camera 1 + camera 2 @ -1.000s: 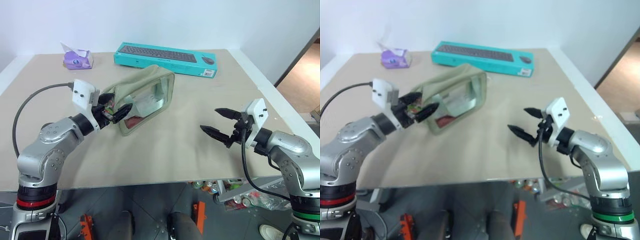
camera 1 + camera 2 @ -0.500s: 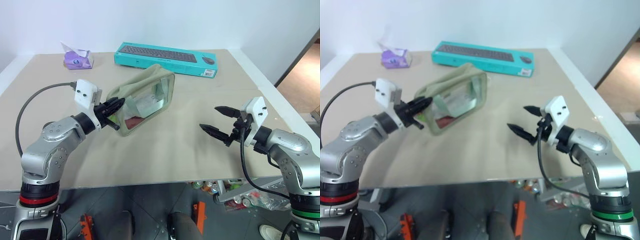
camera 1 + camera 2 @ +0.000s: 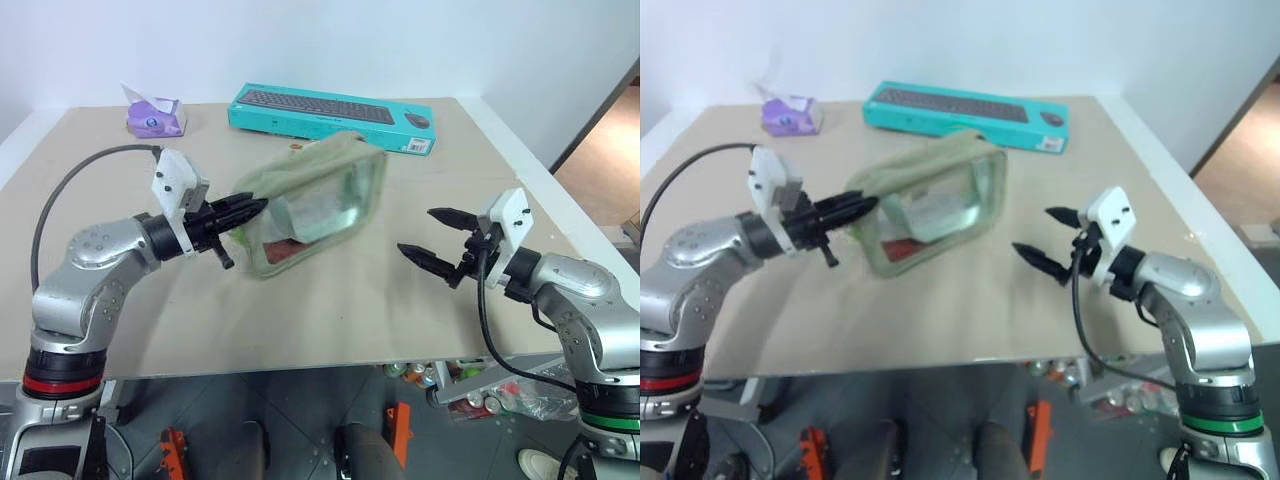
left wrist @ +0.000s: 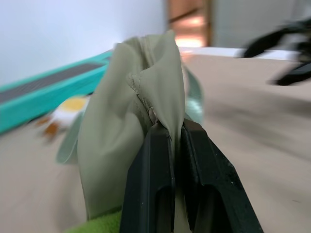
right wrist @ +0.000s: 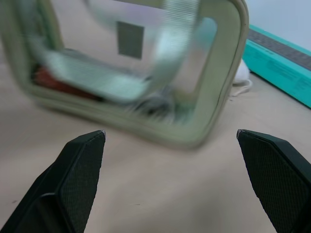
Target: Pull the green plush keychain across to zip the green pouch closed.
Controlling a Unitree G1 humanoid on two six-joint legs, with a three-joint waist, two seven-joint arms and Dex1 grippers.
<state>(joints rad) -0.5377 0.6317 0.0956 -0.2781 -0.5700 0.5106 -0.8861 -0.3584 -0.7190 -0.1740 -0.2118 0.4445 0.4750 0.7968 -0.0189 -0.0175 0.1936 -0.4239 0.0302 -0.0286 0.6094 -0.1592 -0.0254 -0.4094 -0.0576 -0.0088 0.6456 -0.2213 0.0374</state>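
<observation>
Gripping: the left gripper (image 3: 250, 207) has its two black fingers (image 4: 148, 194) pressed together on a fold of the green pouch (image 3: 318, 205) at its near-left end; the left wrist view shows the fabric pinched between them
Left arm: reaches in from the left edge of the bench (image 3: 330, 310), gripper roughly level and aimed toward the right
Pouch: a boxy pale sage bag near the middle of the bench, tilted up on one long side, its clear window panel facing the front edge; a red item and pale contents show through the panel
Keychain: a sliver of bright lime fuzz, the green plush keychain (image 4: 97, 225), shows just under the pinched fabric beside the left fingers; whether the fingers touch it I cannot tell
Right gripper: the right gripper (image 3: 437, 238) hangs over the front-right part of the bench with its jaws spread wide and nothing between them, well apart from the pouch and pointing at its window
Far edge: a teal keyboard box (image 3: 335, 117) lies along the back edge; a purple tissue pack (image 3: 153, 115) sits toward the back-left corner
Behind pouch: a white-and-yellow plush (image 4: 65, 112) lies between the pouch and the keyboard box
</observation>
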